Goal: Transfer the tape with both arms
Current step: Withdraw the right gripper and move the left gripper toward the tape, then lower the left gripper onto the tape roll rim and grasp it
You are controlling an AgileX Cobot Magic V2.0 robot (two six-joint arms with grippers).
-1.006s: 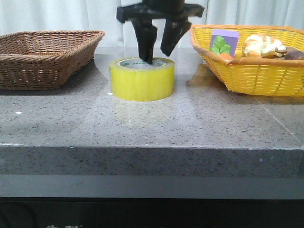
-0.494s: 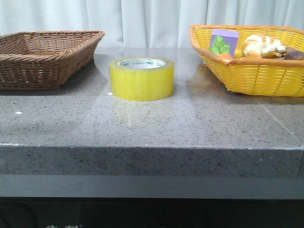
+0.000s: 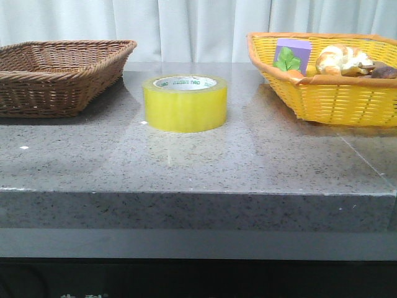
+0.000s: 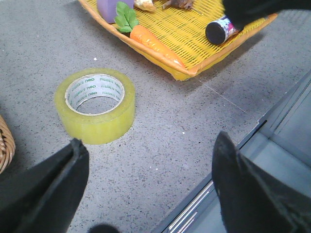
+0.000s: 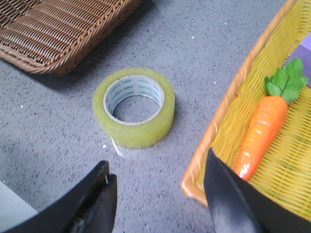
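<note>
The tape point(image 3: 185, 102), a wide yellow roll with a white core and green print, lies flat on the grey stone table between the two baskets. It also shows in the left wrist view point(image 4: 95, 105) and in the right wrist view point(image 5: 134, 107). No arm shows in the front view. My left gripper point(image 4: 148, 165) is open and empty, high above the table near its front edge, away from the roll. My right gripper point(image 5: 158, 182) is open and empty, high above the table beside the yellow basket's rim.
A brown wicker basket point(image 3: 59, 71) stands at the left, empty inside as far as I see. A yellow basket point(image 3: 335, 93) at the right holds a toy carrot point(image 5: 260, 128), a purple block point(image 3: 293, 49), bread point(image 3: 341, 59) and a dark can point(image 4: 221, 30). The table's front edge point(image 3: 198, 194) is near.
Two seconds ago a gripper stood open over the tape with one finger in its core. It has since lifted out of the front view. The tape has stayed in place.
</note>
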